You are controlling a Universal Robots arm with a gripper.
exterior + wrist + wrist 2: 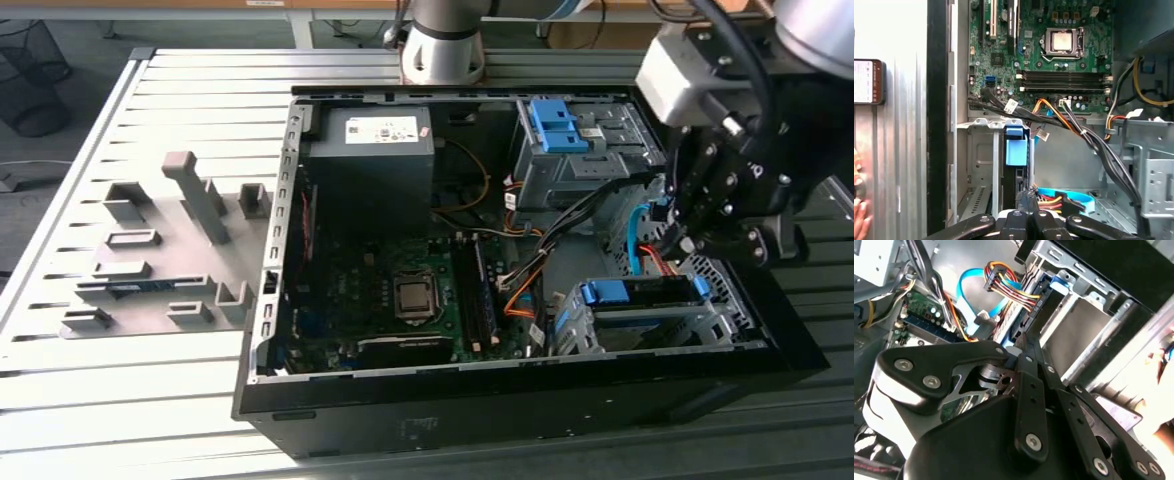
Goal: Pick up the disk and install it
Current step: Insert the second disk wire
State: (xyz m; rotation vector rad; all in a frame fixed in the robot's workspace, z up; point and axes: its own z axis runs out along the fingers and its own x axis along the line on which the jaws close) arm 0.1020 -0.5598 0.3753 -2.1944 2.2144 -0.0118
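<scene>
Blue plastic marks the disk (641,293): in the exterior view its blue rail and tab sit at the top of a grey metal cage (654,325) in the near-right corner of the open computer case (534,400), so the drive looks already slid into its bay. In the first wrist view the disk (1016,150) stands edge-on in that cage, blue tab towards the motherboard (1054,50). The end effector (694,245) hangs just above and beyond the cage on the exterior view's right, among a blue cable (630,235) and orange wires; its fingers (1026,217) appear drawn together in both wrist views, with nothing visibly between them, and I cannot tell whether they touch the drive. My reading is that this is the seating stage of the install, not the pick-up. Finishing would call for a straight push along the cage rails while staying clear of the cable bundle (1009,285) beside the bay. A second blue bracket (554,125) sits in the far bay, apart from this work.
</scene>
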